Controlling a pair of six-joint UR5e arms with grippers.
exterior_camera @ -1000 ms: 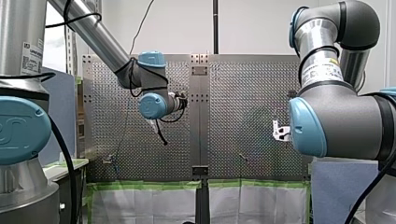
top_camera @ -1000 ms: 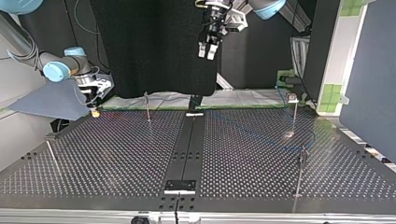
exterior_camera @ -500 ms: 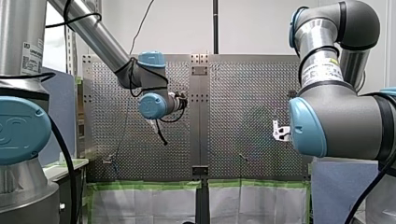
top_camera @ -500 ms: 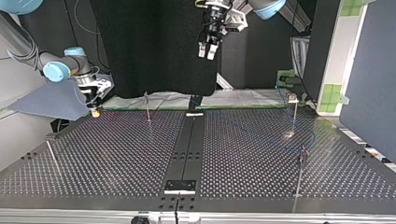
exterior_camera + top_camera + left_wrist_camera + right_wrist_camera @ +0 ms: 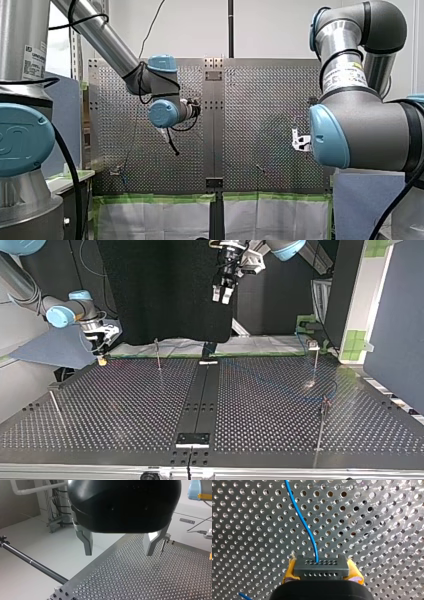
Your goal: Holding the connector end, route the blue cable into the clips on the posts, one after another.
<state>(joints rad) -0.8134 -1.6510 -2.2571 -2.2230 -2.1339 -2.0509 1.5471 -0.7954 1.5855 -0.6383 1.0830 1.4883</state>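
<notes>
Right jaws clamped, yellow pads [image 5: 289,570] either side, on the dark connector [image 5: 321,567], blue cable [image 5: 302,522] running from it over the perforated desk [image 5: 374,530], left jaws wide apart, raised well above the desk

The left tool [image 5: 118,554] is hanging above the perforated counter [image 5: 140,580], its two grey metal fingers [image 5: 86,538] standing wide apart beneath a rounded black housing [image 5: 125,505]. A thin post [image 5: 162,545] is standing upright on the counter, just beside one finger and farther off than it. A black rod [image 5: 32,562] is slanting across the pale floor [image 5: 37,537] toward the counter's near corner, while a blue arm joint [image 5: 200,490] is showing beyond the counter's far side.
</notes>
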